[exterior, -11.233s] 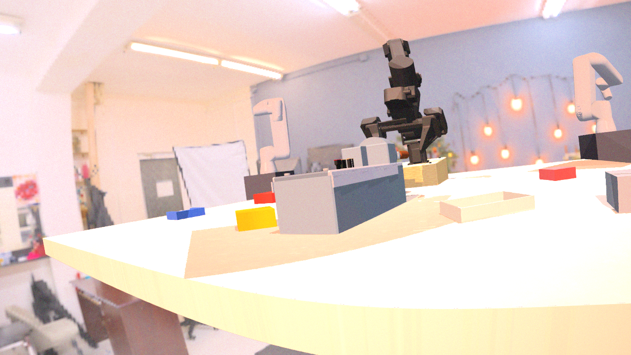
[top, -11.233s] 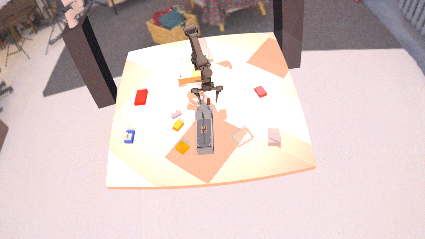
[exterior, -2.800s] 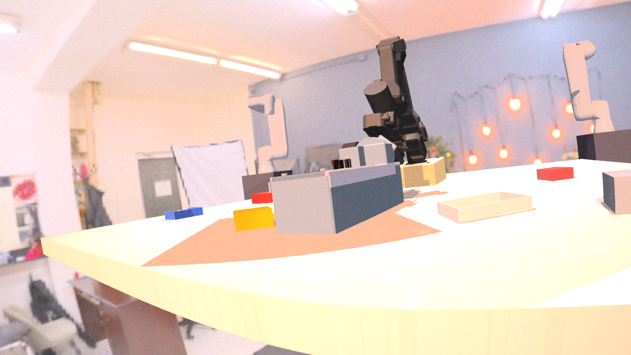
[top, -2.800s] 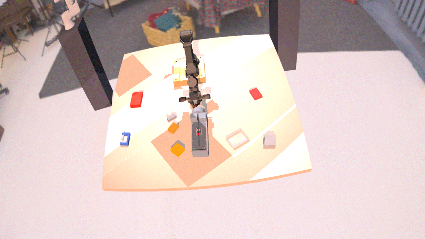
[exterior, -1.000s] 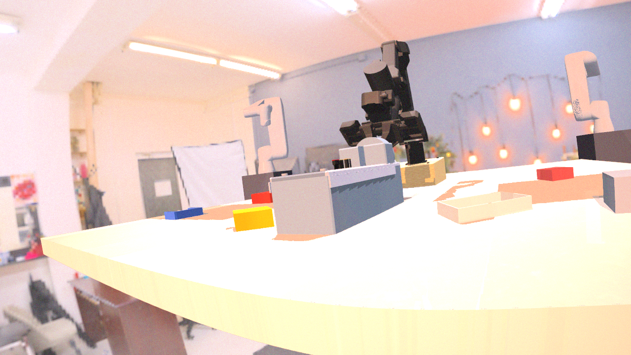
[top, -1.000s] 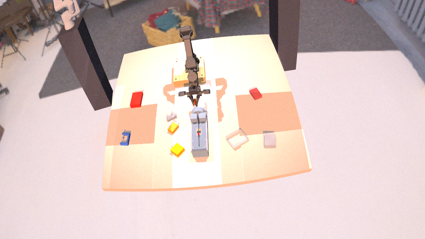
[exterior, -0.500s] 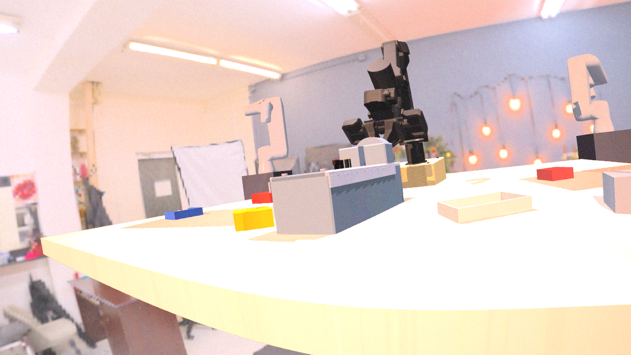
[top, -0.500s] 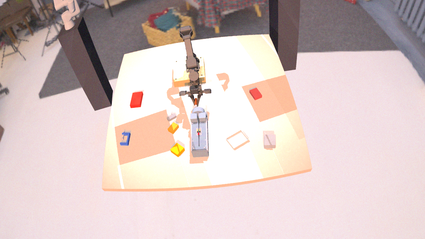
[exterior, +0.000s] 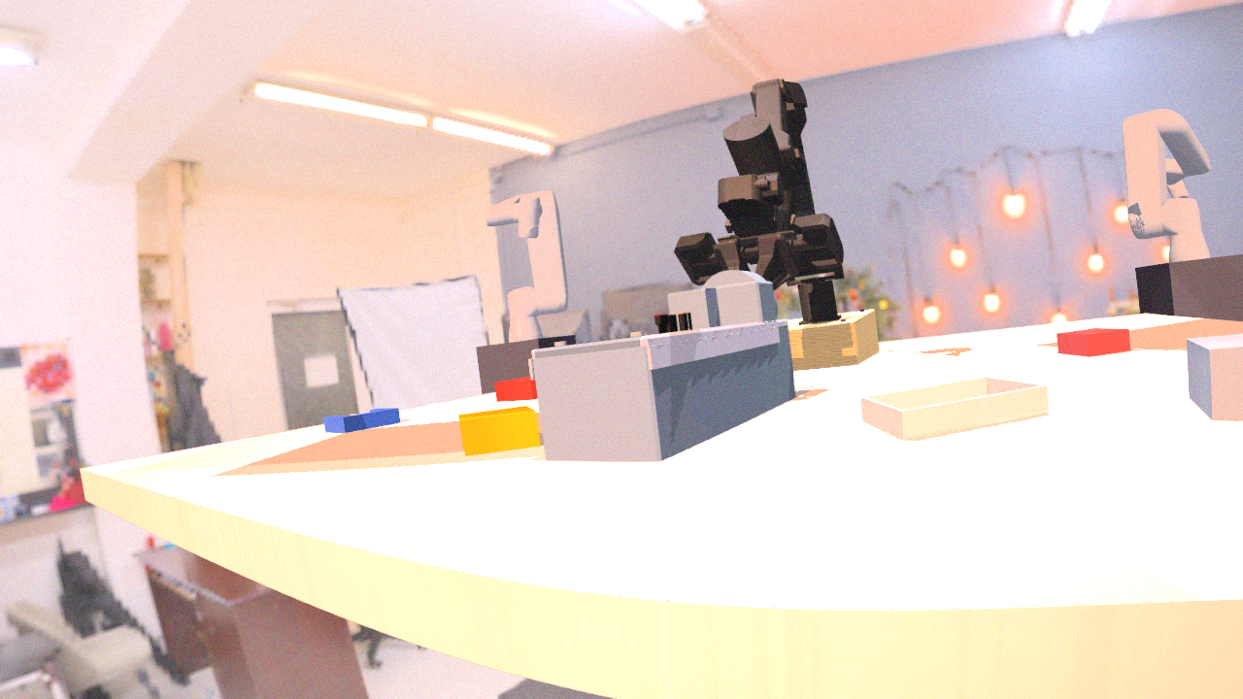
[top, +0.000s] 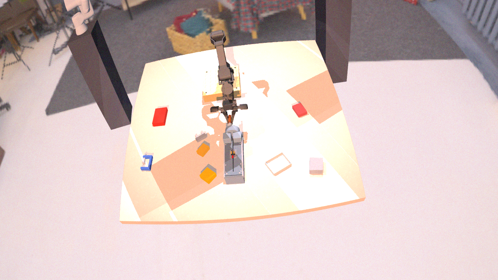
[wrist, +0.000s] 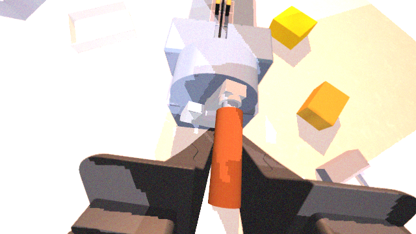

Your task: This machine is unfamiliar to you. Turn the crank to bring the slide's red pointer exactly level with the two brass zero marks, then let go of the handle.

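The grey machine point(top: 234, 178) point(exterior: 599, 404) point(wrist: 214, 58) stands lengthwise on the table, with its round crank hub toward the arm. A pale crank arm point(wrist: 233, 88) reaches from the hub face to the orange handle point(top: 229, 117) point(wrist: 225, 169). My gripper point(top: 230, 121) point(wrist: 223, 134) is shut on this handle, one dark finger on each side. In the exterior view the fingertips are hidden behind the machine. The small red pointer point(top: 232, 156) shows on the slotted top, close to the brass marks point(top: 232, 152). It looks slightly on their far side from the crank; exact alignment is too small to tell.
Two orange-yellow blocks point(top: 202, 149) point(top: 208, 175) and a pale grey piece point(top: 201, 136) lie beside the machine. A shallow open tray point(exterior: 973, 416) and a pinkish box point(top: 316, 167) stand on its other side. Red blocks point(top: 160, 116) point(top: 299, 109) and a blue bracket point(top: 149, 164) lie farther out.
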